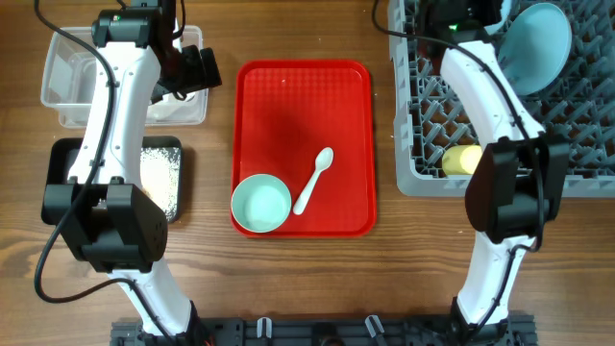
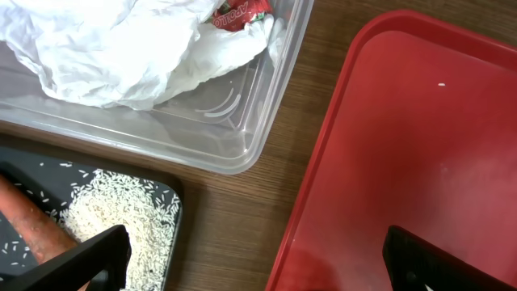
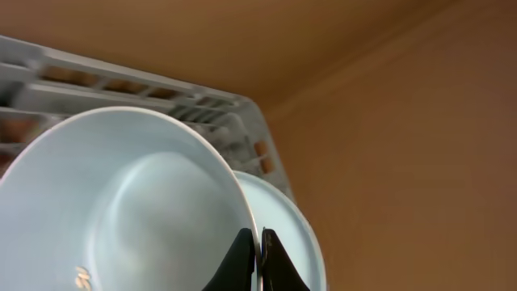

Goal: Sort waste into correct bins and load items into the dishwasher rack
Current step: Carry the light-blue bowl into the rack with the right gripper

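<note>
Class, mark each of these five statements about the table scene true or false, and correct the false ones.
1. The white spoon lies on the red tray. True.
2. The pale-green bowl sits in the dishwasher rack. False: it is on the red tray.
3. The napkin is in the clear tub. True.
4. The rice is in the clear tub. False: it lies in the black tray.
5. The left gripper is shut. False: it is open and empty.

Upright pale-green bowl beside white spoon
</note>
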Tool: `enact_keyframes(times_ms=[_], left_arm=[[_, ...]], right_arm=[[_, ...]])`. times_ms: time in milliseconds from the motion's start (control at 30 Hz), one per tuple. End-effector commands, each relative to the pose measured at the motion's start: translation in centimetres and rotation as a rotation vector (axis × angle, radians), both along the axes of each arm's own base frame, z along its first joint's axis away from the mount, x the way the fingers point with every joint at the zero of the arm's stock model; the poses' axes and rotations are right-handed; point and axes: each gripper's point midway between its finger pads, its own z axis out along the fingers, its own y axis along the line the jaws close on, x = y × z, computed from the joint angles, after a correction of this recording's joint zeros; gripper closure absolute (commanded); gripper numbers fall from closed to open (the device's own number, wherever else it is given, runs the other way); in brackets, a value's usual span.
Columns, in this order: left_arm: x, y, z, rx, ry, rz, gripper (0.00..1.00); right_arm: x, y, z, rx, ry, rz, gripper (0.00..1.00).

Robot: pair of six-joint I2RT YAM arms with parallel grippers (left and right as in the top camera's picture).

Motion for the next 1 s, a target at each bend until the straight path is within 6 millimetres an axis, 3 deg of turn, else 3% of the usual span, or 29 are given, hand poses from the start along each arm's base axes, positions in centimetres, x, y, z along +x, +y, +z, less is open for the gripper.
enact_keyframes(times_ms=[0, 300, 700, 967], left_arm=[[0.0, 0.4, 1.3, 0.002, -0.034, 0.02, 0.0], [0.0, 0.4, 1.3, 0.002, -0.034, 0.02, 0.0], [0.0, 0.4, 1.3, 0.002, -0.034, 0.02, 0.0], [0.0, 0.4, 1.3, 0.002, -0.034, 0.02, 0.0]], right_arm=[[0.1, -2.5, -1.1, -0.101, 0.12, -0.025, 0.96], [2.7, -1.2, -3.9, -0.107, 0.208, 0.136, 0.96], [3.3, -0.6, -6.4, -0.14, 0.276, 0.157, 0.96], [3.6, 2.0, -6.9, -0.146, 0.282, 0.2, 0.96]])
